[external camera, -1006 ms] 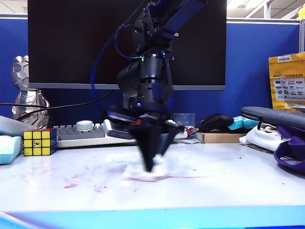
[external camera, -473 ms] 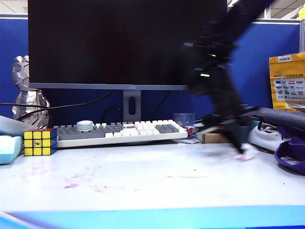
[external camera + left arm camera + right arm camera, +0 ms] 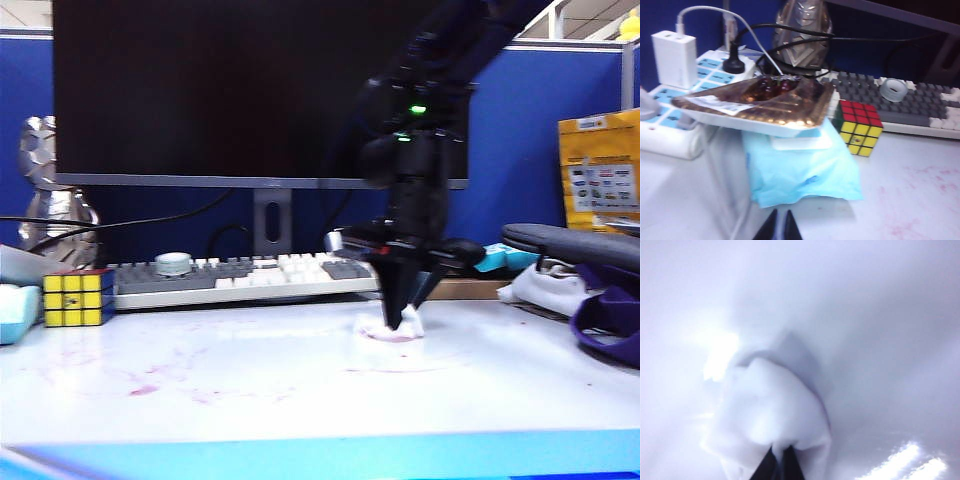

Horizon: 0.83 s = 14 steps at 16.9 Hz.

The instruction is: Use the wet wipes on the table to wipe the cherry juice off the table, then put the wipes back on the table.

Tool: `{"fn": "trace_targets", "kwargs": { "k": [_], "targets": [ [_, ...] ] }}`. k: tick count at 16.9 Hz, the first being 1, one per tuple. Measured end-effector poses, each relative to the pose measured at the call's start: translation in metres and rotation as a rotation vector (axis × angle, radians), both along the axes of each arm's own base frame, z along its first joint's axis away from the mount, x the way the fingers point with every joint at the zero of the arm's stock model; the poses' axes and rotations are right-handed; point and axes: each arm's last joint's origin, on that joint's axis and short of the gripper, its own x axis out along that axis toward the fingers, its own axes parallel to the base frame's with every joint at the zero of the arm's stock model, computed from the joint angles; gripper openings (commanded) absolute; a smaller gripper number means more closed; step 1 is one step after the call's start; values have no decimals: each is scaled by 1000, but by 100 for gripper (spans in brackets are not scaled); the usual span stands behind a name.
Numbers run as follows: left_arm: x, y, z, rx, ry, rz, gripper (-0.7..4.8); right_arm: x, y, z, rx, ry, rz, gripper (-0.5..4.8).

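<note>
While the big dark monitor (image 3: 250, 90) fills the far side of the scene, the table (image 3: 300, 400) spreads glossy and white in front of it, with a light blue near edge. On its left half lies the cherry juice (image 3: 150, 385), thin pink streaks and small blotches; a faint pink line also runs just near of the wipe. The right arm reaches down from the upper right, and the right gripper (image 3: 402, 318) points straight down at the table right of the middle, its jaws clenched on the wet wipes (image 3: 392, 328), a small crumpled white wad pressed against the surface with a pink tinge at its base. From the right wrist the wet wipes (image 3: 771, 420) bulge white around the pinched black fingertips (image 3: 767, 467). A white and grey keyboard (image 3: 240, 275) sits along the far edge, and a puzzle cube (image 3: 73, 297) stands at the far left. The left gripper (image 3: 779, 227) hangs over the table's left end, clenched with its tips nearly together and holding nothing, just near of a pale blue pack (image 3: 800, 175) that carries a golden tray (image 3: 760, 102).
</note>
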Motion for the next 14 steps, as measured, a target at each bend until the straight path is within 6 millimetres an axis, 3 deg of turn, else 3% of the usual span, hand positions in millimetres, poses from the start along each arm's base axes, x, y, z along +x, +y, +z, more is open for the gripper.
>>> {"fn": "trace_targets", "kwargs": {
  "k": [3, 8, 12, 14],
  "targets": [
    [0, 0, 0, 0, 0, 0, 28, 0, -8, 1, -181, -42, -80, -1],
    [0, 0, 0, 0, 0, 0, 28, 30, -113, 1, -346, -61, -472, -1],
    [0, 0, 0, 0, 0, 0, 28, 36, -144, 1, -372, -85, -544, -1],
    [0, 0, 0, 0, 0, 0, 28, 37, -138, 1, -291, -77, -431, -1]
  ]
}}
